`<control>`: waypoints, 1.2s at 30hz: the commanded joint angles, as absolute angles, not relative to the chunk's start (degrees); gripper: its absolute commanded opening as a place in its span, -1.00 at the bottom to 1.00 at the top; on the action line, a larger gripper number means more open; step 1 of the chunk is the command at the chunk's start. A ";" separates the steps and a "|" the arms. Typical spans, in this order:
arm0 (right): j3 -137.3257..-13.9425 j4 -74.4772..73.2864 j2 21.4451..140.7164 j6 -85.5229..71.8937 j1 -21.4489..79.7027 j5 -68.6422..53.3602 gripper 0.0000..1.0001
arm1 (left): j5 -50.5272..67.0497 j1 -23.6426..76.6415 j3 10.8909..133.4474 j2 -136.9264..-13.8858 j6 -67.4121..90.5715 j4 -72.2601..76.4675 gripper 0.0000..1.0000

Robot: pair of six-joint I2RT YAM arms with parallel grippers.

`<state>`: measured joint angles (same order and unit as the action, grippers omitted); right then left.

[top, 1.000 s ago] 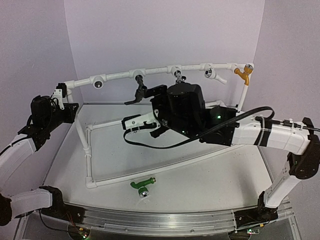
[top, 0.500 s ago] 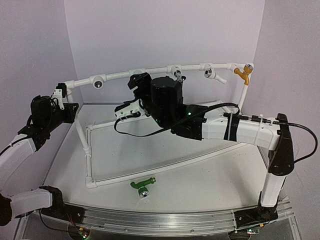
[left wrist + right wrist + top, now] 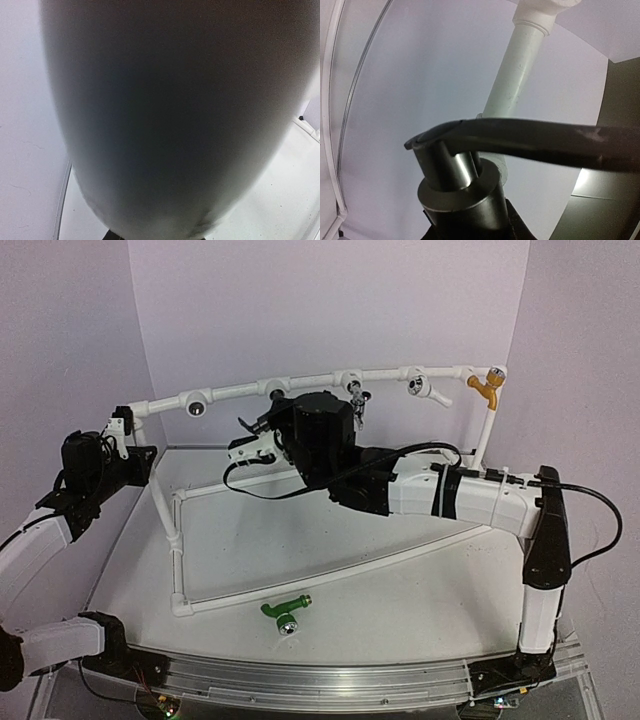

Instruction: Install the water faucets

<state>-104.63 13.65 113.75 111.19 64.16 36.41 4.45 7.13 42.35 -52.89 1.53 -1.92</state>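
White tabletop (image 3: 420, 600) boxed in by pale lavender walls (image 3: 330, 310). Nearest the arm bases: green faucet (image 3: 285, 610) lying on its side on the table, just outside the front bar of the white pipe frame (image 3: 330, 572) and well apart from both arms.

Further back on the left, left gripper (image 3: 120, 426) up at the frame's left rear corner, looks clamped on the pipe there. Wrist cam no help, just a blurry near-black blob filling most of the shot.

Right arm (image 3: 470, 502) stretched across the table to the raised back rail (image 3: 240, 390), right gripper (image 3: 258, 435) right at the dark faucet (image 3: 530, 137). Up close in the right wrist view: black lever handle across the shot, steel-grey round body under it, white pipe standing behind. Can't tell whether clamped on it or just sitting around it. Dark faucet up at the rail, under the second fitting from the left, not on the table.

Further along the rail to the right: small chrome fitting (image 3: 357, 392), white tap (image 3: 430, 388), then orange-yellow tap (image 3: 487, 388) at the far right corner.
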 commanded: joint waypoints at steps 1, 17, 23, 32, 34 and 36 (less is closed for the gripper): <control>-108.01 15.28 116.68 90.81 63.68 37.87 -0.71 | 7.56 7.45 43.59 -53.52 5.65 -4.66 -1.00; -95.79 18.39 106.34 -26.09 57.12 23.70 -1.00 | 7.28 7.47 43.47 -53.97 5.63 -4.66 -1.00; -90.77 25.00 103.48 -31.28 56.77 18.74 -1.00 | 7.14 7.47 43.40 -53.88 5.63 -4.67 -1.00; -86.15 14.54 99.29 -9.57 57.38 3.30 -0.12 | 6.86 7.46 43.41 -53.83 5.68 -4.67 -1.00; -84.08 11.01 97.39 -3.04 58.22 -0.96 0.24 | 6.82 7.47 43.50 -54.10 5.79 -4.68 -1.00; -81.99 6.16 95.13 4.43 60.34 -3.99 0.63 | 6.94 7.47 43.67 -54.61 5.87 -4.74 -1.00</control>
